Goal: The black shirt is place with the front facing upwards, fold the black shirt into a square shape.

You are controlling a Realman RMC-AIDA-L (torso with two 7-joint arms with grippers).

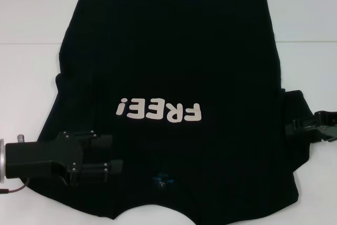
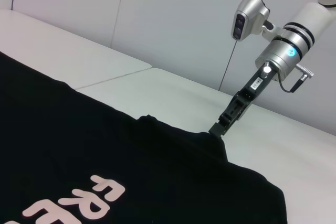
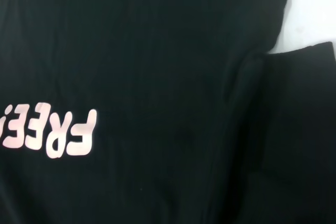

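Observation:
The black shirt [image 1: 174,56] lies front up on the white table [image 1: 29,82], collar toward me, with the cream letters "FREE!" [image 1: 159,111] upside down and a small blue neck label [image 1: 160,178] below them. My left gripper [image 1: 107,154] is open, raised over the shirt's near left shoulder area. My right gripper [image 1: 295,128] is at the right sleeve [image 1: 297,106]. In the left wrist view the right gripper [image 2: 218,129] is open at a raised peak of the shirt's [image 2: 105,150] sleeve fabric. The right wrist view shows the shirt [image 3: 157,51], the letters [image 3: 50,135] and the sleeve [image 3: 299,108].
The white table shows bare on the left, on the right [image 1: 316,72] and behind the shirt's hem. A seam crosses the table top [image 2: 113,77]. A white wall [image 2: 173,19] stands behind the table.

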